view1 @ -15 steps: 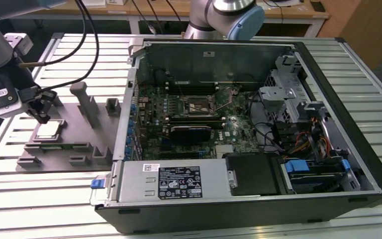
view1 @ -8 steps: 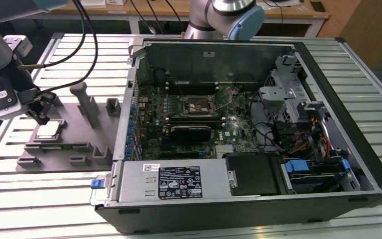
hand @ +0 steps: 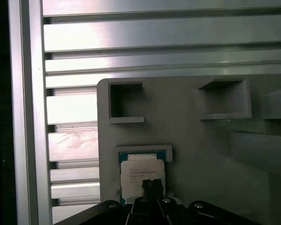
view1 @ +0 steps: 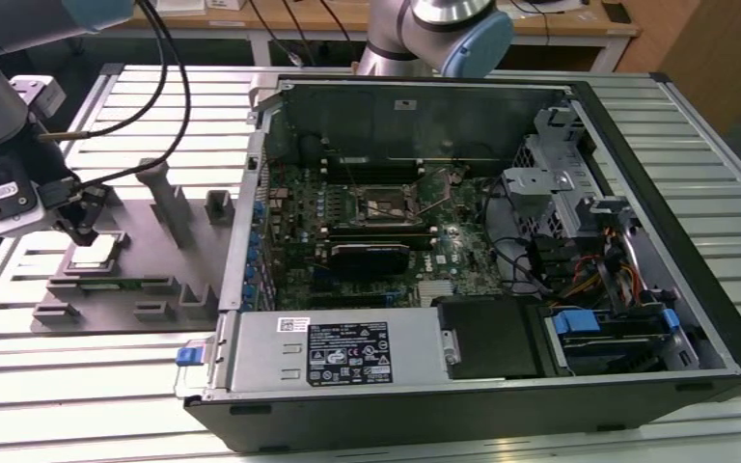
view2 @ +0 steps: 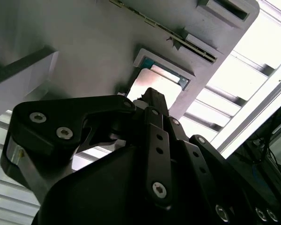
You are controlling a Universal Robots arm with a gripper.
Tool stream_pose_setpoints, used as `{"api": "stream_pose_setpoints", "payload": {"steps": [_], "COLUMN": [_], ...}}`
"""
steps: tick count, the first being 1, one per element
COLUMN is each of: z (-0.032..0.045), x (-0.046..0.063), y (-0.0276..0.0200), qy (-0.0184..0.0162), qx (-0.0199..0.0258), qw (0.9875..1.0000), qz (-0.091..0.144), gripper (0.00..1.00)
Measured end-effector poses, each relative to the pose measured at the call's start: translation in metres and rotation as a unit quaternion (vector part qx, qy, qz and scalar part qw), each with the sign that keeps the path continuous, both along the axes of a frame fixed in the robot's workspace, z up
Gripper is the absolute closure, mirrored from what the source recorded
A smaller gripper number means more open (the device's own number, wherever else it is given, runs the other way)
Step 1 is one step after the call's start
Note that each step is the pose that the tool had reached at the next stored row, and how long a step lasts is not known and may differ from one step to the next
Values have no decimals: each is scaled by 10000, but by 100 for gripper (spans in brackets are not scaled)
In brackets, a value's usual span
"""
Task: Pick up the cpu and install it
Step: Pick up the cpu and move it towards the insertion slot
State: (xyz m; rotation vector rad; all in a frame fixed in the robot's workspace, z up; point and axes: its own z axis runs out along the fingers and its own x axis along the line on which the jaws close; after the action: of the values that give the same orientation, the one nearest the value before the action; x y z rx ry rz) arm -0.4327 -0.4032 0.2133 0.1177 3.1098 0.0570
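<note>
Hovering low over the grey plastic tray [view1: 151, 289] on the slatted aluminium table [view1: 88, 405], beside the open black computer case [view1: 718, 318], the gripper [view1: 84, 230] has its fingers [hand: 145, 189] drawn together on nothing, tips just above the small square silvery-lidded cpu [hand: 141, 171] seated in a tray recess, its lid print unreadable.

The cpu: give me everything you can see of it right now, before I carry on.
The cpu is a small flat square with a silvery metal lid bearing faint print and a pale edge. It lies flat, lid up, in a framed recess of the grey tray, a teal strip showing along one side. The tray is at the exterior view's left, beside the open computer case. The pincer is directly over it; whether they touch cannot be judged.
</note>
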Motion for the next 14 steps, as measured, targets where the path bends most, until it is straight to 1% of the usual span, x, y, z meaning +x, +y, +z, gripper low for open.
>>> {"api": "stream_pose_setpoints", "payload": {"steps": [2,3,5,8,14], "z": [-31,-67,-81,-84,-85], "x": [0,0,-2,-3,-3], "y": [-3,-3,-4,-3,-3], "qy": [1,0,1,1,1], "qx": [-1,0,0,-8,-8], "qw": [10000,10000,10000,10000,10000], "qz": [6,19,23,25,25], "gripper": [89,89,89,89,89]}}
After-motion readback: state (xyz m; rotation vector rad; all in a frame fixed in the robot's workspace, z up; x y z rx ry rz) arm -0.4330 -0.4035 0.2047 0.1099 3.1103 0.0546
